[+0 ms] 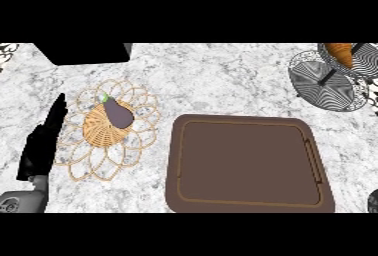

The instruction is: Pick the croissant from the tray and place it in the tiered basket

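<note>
One head view looks steeply down on the counter (221, 80), the tray (251, 162) nearest; far corners are probably cropped.

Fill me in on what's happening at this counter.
The croissant already lies in the tiered basket at the far right, and the brown tray is bare. The left hand rests open at the left edge beside a woven mat holding an eggplant. Nothing is being held; the right hand is not visible.
</note>
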